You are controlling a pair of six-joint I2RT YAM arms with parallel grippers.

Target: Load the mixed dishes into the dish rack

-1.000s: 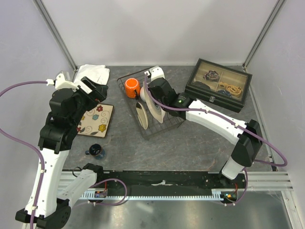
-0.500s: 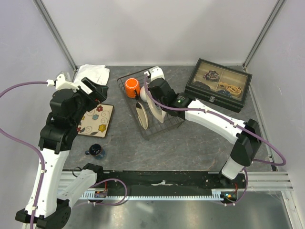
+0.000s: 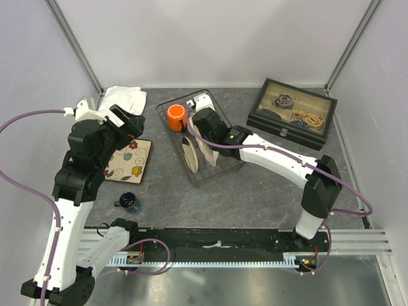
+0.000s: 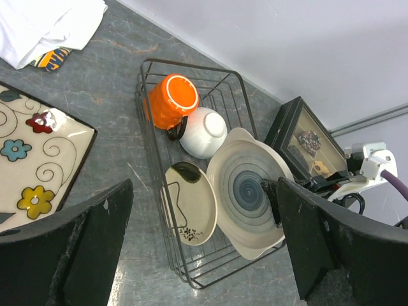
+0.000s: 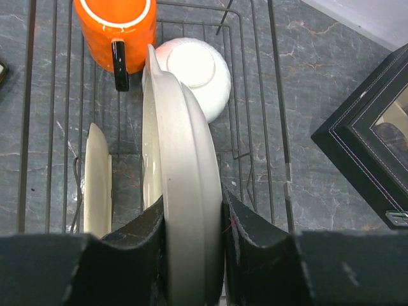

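Right gripper (image 5: 191, 223) is clamped on the upper rim of the large cream plate (image 5: 185, 146), 1 finger on each face, and the plate stands on edge inside the dish rack (image 3: 220, 173). My reading is that the rim grip is chosen so the plate can go down edge-first between the upright prongs, where a flat carry would not fit. Whether its lower edge already sits on the wires cannot be told, as the fingers and the plate itself hide the bottom. The plate is round and thick-walled, with a plain pale back and a grey-blue spiral on its face in the left wrist view. The surface is glossy, so likely slick under the pads. Just beside it a small cream plate (image 5: 97, 178) stands on edge in the next slot over, parallel to it and apart from it. At the far end of the rack sit the orange mug (image 5: 115, 22), handle toward the plates, and the white bowl (image 5: 197, 73) tipped on its side, close together. The large plate's rim comes close to the bowl, and contact is uncertain. The square flower-patterned plate (image 3: 131, 159) lies flat on the table left of the rack, with a dark blue mug also outside it. Left gripper (image 4: 204, 188) hangs above it with jaws spread wide, holding nothing, probably waiting for that plate. White cloth (image 3: 124, 97) lies in the far left corner and the black compartment box (image 3: 292, 113) at far right, both clear of the work.
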